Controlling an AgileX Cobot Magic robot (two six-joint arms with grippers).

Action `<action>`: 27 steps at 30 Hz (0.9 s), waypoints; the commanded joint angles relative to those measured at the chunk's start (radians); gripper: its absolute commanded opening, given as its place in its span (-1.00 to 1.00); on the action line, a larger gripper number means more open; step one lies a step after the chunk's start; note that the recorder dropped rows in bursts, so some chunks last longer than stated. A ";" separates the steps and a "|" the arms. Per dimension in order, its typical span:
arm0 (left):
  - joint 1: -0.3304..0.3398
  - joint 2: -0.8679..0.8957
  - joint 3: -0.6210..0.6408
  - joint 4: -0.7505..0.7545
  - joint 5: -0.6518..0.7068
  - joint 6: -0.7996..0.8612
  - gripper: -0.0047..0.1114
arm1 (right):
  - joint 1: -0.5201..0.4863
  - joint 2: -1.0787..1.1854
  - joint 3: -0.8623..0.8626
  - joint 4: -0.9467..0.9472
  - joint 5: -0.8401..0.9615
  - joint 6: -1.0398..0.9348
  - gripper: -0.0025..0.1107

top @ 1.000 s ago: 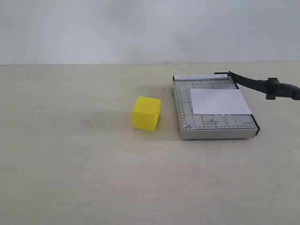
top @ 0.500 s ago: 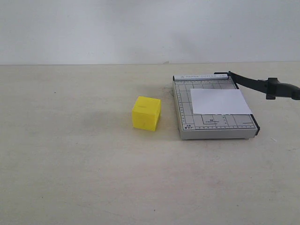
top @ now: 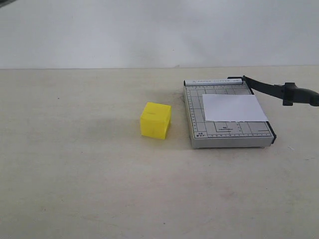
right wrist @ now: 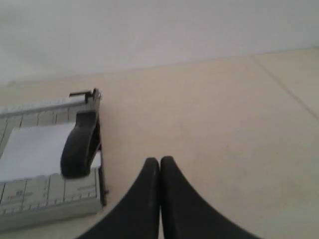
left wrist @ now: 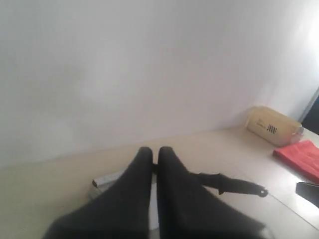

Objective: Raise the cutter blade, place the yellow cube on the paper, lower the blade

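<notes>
The yellow cube (top: 155, 120) stands on the table, left of the grey gridded cutter board (top: 219, 130) and apart from it. The white paper (top: 233, 107) lies on the board's right half. The cutter blade (top: 271, 89) is raised, slanting up from its hinge at the board's far corner to the right. In the right wrist view the blade (right wrist: 79, 144) rises over the paper (right wrist: 35, 147), and my right gripper (right wrist: 160, 162) is shut and empty beside the board. My left gripper (left wrist: 155, 152) is shut, empty and high up, with the blade (left wrist: 234, 184) beyond it. The cube shows in neither wrist view.
The left wrist view shows a beige box (left wrist: 273, 125) and a red cloth (left wrist: 301, 157) far off on the table, past the cutter. A dark speck (top: 3, 2) sits in the exterior view's top left corner. Bare tabletop (top: 75, 164) surrounds the cube.
A small dark bit has appeared in the exterior view's top left corner. The cube, board, paper and blade have not moved.
</notes>
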 commanded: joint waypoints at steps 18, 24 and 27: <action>-0.710 1.249 -0.853 -0.304 0.502 0.274 -0.84 | -0.001 -0.001 0.010 0.207 -0.148 -0.462 -0.96; -0.710 1.293 -0.916 -0.245 0.591 0.274 -0.84 | -0.001 -0.001 0.010 0.207 -0.148 -0.460 -0.96; -0.724 1.318 -0.937 -0.228 0.587 0.274 -0.84 | -0.001 -0.001 0.010 0.207 -0.144 -0.460 -0.96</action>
